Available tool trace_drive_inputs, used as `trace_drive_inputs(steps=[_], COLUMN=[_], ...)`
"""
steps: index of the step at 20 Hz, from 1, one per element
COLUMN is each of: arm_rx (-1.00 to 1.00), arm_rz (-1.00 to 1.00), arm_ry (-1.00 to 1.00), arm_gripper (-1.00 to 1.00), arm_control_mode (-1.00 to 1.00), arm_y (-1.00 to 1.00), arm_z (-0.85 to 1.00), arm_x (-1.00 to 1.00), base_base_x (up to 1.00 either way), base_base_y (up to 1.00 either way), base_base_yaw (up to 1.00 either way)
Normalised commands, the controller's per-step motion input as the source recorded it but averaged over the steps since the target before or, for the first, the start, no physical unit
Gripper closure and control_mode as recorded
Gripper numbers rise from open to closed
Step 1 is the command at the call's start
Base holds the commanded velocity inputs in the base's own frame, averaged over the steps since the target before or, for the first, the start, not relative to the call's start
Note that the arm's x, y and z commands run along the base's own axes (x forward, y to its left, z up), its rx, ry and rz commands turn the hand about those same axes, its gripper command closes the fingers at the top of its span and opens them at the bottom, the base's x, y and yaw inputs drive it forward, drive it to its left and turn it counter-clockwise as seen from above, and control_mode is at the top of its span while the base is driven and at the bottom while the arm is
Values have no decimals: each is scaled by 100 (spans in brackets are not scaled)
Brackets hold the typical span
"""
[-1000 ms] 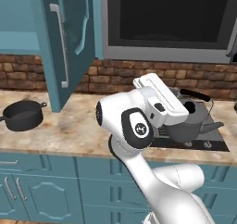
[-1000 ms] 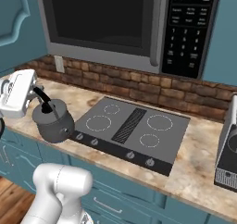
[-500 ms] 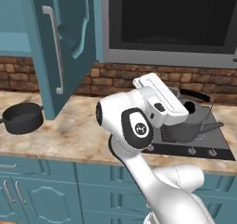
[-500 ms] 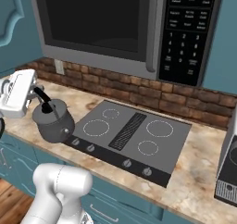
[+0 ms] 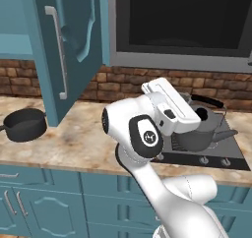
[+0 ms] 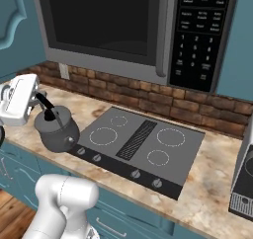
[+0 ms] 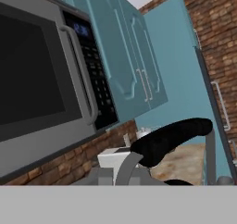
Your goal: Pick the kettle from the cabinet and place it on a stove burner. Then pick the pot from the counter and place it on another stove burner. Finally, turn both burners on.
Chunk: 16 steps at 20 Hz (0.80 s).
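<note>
Gripping 1 kettle (image 6: 55, 130) by its black top handle, claw (image 6: 40, 104) clamped shut | kettle held in the air near left edge of cooktop (image 6: 143, 146), off the 4 burner rings | 1 pot (image 5: 23, 124) on surface (image 5: 74, 146) under open cabinet door (image 5: 69, 45) | 4 knobs in front

Grey spouted kettle (image 6: 55, 129) upright by the cooktop's (image 6: 148, 149) edge; dark pot (image 5: 23, 125) on counter (image 5: 74, 143).
</note>
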Motion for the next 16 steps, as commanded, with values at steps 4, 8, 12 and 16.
trace_drive_inputs(steps=[4, 8, 12, 16], arm_rx=[0, 0, 0, 1], arm_rz=[2, 5, 6, 4], arm_ry=[0, 0, 0, 0], arm_gripper=[100, 100, 100, 100], arm_control_mode=[-100, -100, -100, -100], arm_y=[-2, -9, -12, -15], arm_z=[-10, -14, -16, -15], arm_x=[23, 33, 32, 27], base_base_x=[0, 0, 0, 0], base_base_y=[0, 0, 0, 0], base_base_yaw=[0, 0, 0, 0])
